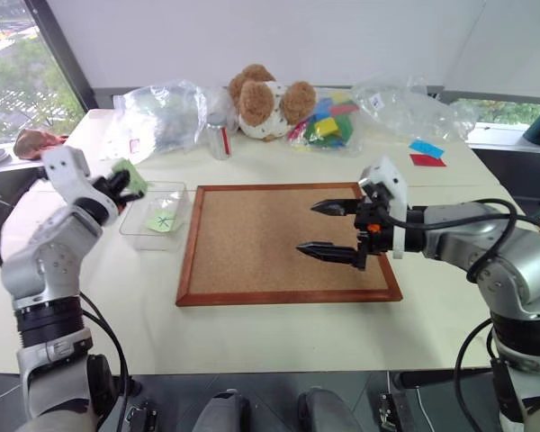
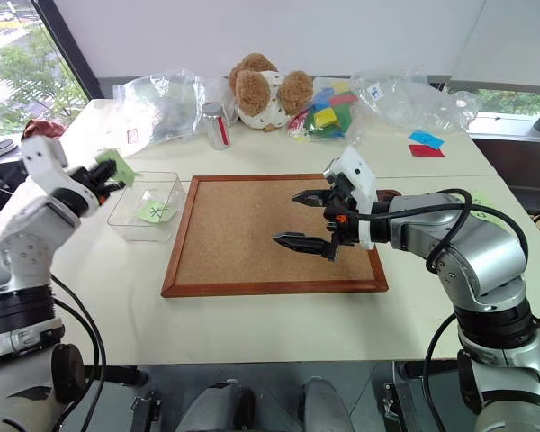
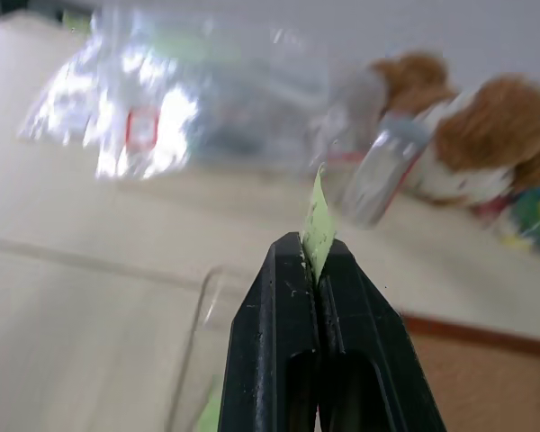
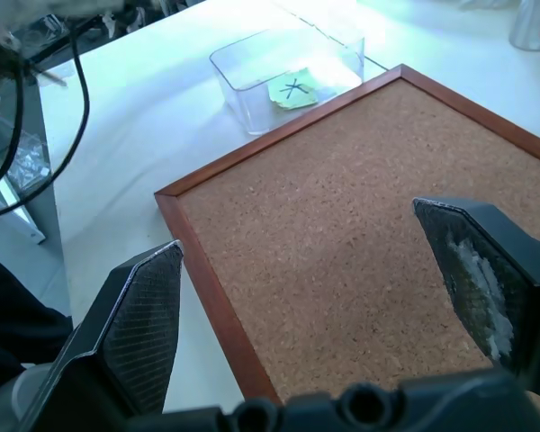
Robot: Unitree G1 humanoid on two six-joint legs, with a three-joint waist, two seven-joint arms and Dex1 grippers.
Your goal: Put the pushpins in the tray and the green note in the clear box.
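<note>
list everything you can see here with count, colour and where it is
green note: 1, light green, pinched in left claw over the clear box's far left edge
clear box: 1, transparent, left of cork board
X-marked slip: 1, light green, inside the clear box
cork board: 1, brown-framed, table centre
plush toy: 1, brown and white, far side
plastic bags: several, clear, far side
left claw: shut on the note
right claw: open, over the board
</note>
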